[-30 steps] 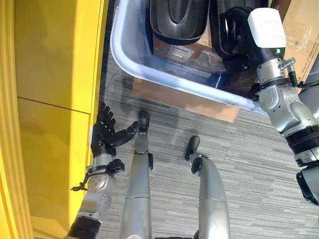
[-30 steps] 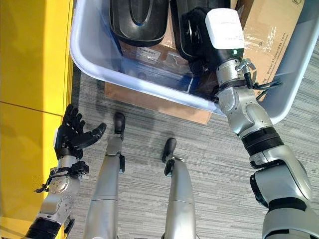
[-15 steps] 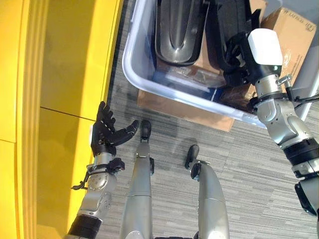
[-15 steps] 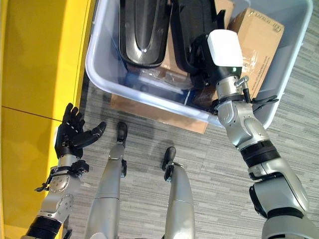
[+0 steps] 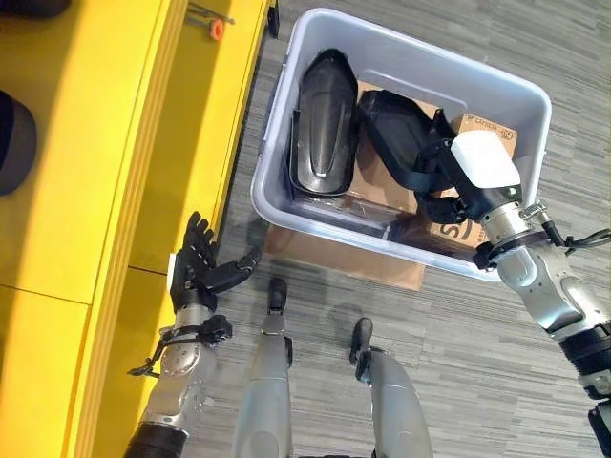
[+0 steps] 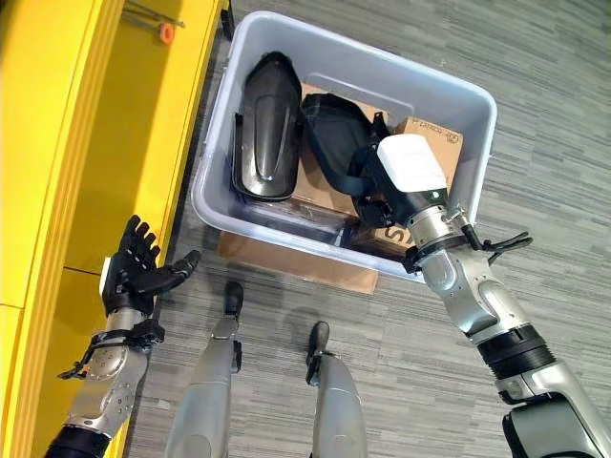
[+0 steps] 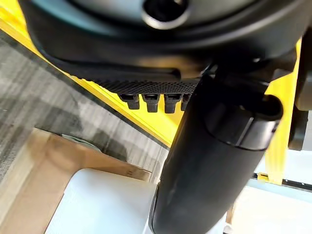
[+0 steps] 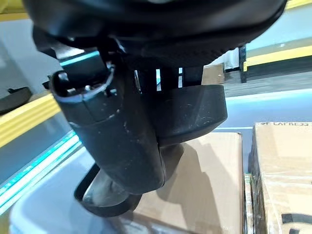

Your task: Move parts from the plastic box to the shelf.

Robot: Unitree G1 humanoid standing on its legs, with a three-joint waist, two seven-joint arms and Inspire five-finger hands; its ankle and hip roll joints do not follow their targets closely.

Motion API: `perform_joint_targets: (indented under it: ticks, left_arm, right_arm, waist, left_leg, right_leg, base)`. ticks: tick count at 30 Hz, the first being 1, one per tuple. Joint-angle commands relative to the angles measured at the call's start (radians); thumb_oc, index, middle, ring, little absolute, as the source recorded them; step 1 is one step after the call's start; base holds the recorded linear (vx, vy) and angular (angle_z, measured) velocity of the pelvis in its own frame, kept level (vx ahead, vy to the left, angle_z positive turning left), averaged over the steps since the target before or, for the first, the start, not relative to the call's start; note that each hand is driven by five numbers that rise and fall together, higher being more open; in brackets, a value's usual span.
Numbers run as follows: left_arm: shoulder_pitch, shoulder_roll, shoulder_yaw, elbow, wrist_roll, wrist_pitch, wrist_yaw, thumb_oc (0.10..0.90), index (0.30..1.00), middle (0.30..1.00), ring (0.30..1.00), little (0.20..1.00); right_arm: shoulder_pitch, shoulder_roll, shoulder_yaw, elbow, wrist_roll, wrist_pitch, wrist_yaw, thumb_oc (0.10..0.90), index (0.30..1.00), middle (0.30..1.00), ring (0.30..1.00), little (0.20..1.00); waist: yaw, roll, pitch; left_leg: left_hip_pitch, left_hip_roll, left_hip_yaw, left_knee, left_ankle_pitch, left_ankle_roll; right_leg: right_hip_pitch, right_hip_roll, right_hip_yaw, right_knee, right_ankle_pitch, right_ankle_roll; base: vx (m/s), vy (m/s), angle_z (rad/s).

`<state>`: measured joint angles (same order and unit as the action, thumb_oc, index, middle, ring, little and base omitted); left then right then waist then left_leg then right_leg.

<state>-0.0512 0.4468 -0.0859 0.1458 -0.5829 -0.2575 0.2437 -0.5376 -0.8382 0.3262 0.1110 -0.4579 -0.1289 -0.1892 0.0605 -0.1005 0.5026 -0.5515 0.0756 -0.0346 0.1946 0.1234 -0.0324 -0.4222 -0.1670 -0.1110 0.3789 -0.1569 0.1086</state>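
Fingers of right hand (image 6: 374,196) grasping black part (image 6: 336,134) in plastic box (image 6: 458,95); left hand (image 5: 196,272) fingers spread beside yellow shelf (image 5: 115,143).

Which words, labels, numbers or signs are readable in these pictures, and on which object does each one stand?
No text can be quoted with certainty.
Cardboard box inside the plastic box: one dark printed line along its top edge, too small and blurred to read, and a large dark printed logo on its side, only partly visible.
Black parts: no print visible.
Yellow shelf: no print visible.
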Motion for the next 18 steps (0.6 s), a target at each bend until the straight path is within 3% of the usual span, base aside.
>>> perform_joint_targets:
  ticks: [1, 10, 18]
  left_arm:
    - [0.014, 0.012, 0.021, -0.062, 0.036, -0.062, -0.042, 0.900, 1.000, 1.000, 1.000, 1.000]
    - [0.079, 0.011, 0.044, -0.046, 0.029, -0.042, -0.108, 0.900, 1.000, 1.000, 1.000, 1.000]
    - [0.118, -0.010, 0.037, -0.027, 0.021, -0.026, -0.138, 0.900, 1.000, 1.000, 1.000, 1.000]
  right_arm:
    - [-0.046, -0.060, -0.059, -0.055, 0.051, -0.065, -0.024, 0.400, 0.300, 0.300, 0.300, 0.300]
    - [-0.026, -0.099, -0.106, -0.179, 0.104, -0.116, 0.014, 0.400, 0.300, 0.300, 0.300, 0.300]
    - [-0.006, -0.128, -0.152, -0.220, 0.135, -0.126, 0.024, 0.400, 0.300, 0.300, 0.300, 0.300]
  waist:
    - [-0.016, 0.012, -0.087]
    - [-0.028, 0.013, -0.203]
    - [-0.039, 0.017, -0.288]
  left_leg:
    - [0.057, 0.089, -0.010, 0.043, -0.106, -0.052]
    - [0.208, 0.112, 0.023, -0.115, -0.032, -0.076]
    - [0.302, 0.129, 0.053, -0.193, -0.014, -0.081]
  right_leg:
    - [0.118, -0.018, 0.044, -0.127, 0.056, 0.032]
    - [0.230, -0.024, 0.050, -0.274, 0.138, 0.055]
    - [0.289, -0.033, 0.066, -0.333, 0.170, 0.064]
  base:
    - [0.02, -0.005, -0.11]
    - [0.04, -0.004, -0.07]
    - [0.05, 0.003, -0.05]
